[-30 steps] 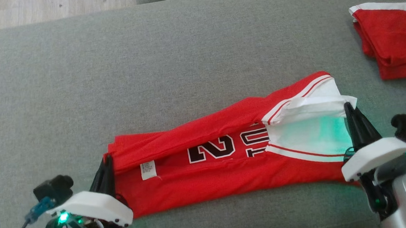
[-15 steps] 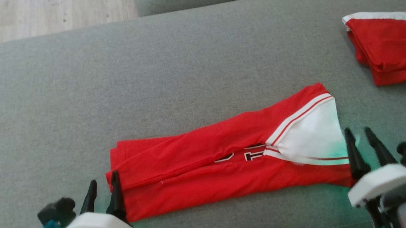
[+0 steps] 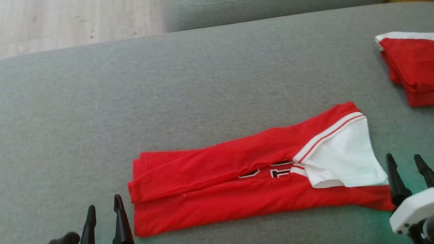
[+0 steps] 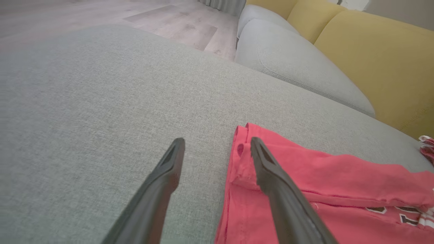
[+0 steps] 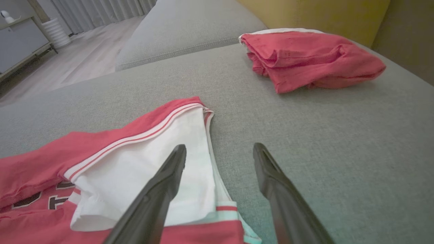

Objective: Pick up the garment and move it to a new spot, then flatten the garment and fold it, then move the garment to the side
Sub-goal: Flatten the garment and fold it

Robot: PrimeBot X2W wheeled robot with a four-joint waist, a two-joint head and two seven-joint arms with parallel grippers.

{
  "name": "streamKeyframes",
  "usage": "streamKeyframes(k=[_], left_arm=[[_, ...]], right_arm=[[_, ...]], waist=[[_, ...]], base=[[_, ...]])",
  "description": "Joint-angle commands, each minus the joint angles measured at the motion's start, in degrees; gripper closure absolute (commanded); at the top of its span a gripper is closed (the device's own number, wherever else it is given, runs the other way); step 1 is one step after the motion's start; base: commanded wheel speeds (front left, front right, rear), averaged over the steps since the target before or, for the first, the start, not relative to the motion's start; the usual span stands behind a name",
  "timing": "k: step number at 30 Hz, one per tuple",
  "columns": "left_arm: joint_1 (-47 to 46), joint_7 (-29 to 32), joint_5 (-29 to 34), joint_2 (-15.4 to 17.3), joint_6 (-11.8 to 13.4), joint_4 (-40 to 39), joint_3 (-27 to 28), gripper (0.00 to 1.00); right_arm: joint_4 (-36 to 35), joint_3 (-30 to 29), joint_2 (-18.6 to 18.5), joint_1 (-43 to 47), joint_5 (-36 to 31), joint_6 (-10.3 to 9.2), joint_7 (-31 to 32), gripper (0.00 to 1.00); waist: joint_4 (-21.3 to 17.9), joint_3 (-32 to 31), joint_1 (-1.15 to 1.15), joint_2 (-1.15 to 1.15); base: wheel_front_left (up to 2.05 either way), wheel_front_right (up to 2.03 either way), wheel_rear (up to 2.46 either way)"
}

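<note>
Head view: see red jersey folded lengthwise into a long strip on grey sofa seat, twd front edge; long axis L-R, right end angled slightly away; white panel at right end, bits of black number peeking along the fold; note left gripper just beside left end, spread, pinching nothing; right gripper just beside right end, likewise spread and empty; one gripper per end, neither clearly nearer; folded red garment well apart at far right.

Left wrist view: left gripper wide apart, nothing btwn the tips but sofa fabric; jersey's hemmed end just to the right, one finger overlapping its edge in the pic, contact impossible to tell; strip running off to the right.

Right wrist view: right gripper spread; white panel behind the left-hand finger, bare sofa btwn the tips; folded red garment beyond, by yellow backrest.

Prob. next: fold across the long axis, end to end; needs fresh grasp at an end; thin layered knit, likely to slip or open if only top layer caught.
</note>
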Motion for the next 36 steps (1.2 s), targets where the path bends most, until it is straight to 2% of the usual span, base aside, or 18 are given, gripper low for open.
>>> streamKeyframes(k=[1,13,20,21,22,23,26,36], left_arm=[[-1.31,-0.79,0.68,1.22,0.55,-1.87,1.99,0.0],[-0.6,-0.8,2.57,1.97,2.26,-6.03,1.18,0.0],[-0.07,-0.41,3.0,2.16,3.08,-7.43,0.61,0.0],[0.03,-0.4,3.02,2.15,3.2,-7.64,0.56,0.0],[0.12,-0.37,3.04,2.14,3.31,-7.85,0.5,0.0],[0.2,-0.34,3.06,2.14,3.39,-8.04,0.44,0.0],[0.3,-0.23,3.16,2.21,3.54,-8.43,0.25,0.0],[0.93,-0.17,3.14,2.65,4.01,-9.61,0.38,0.0]], right_arm=[[-1.63,0.97,-0.55,-2.98,-0.42,0.37,0.09,0.0],[13.22,-1.29,-4.1,-10.38,-3.12,0.37,7.6,0.0],[19.14,2.27,-4.46,-11.96,-1.48,0.37,11.86,0.0],[19.55,3.07,-4.37,-12.02,-0.96,0.37,12.42,0.04],[19.85,3.81,-4.29,-12.11,-0.43,0.37,12.75,0.5],[20.04,4.47,-4.2,-12.25,0.04,0.37,12.78,0.59],[20.18,5.54,-4.13,-12.99,0.75,0.37,11.48,0.99],[16.4,4.9,-6.57,-14.48,0.89,0.37,9.22,1.0]], waist=[[0.94,-0.29,0.01,0.0],[8.07,0.12,0.01,0.0],[9.75,-0.42,0.01,0.0],[9.74,-0.54,0.01,0.0],[9.68,-0.64,0.01,0.0],[9.52,-0.77,0.01,0.0],[8.73,-1.15,0.01,0.0],[3.16,-2.81,0.01,0.0]], base=[[0.0,0.0,0.0],[0.0,0.0,0.0],[0.0,0.0,0.0],[0.0,0.0,0.0],[0.0,0.0,0.0],[0.0,0.0,0.0],[0.0,0.0,0.0],[0.0,0.0,0.0]])
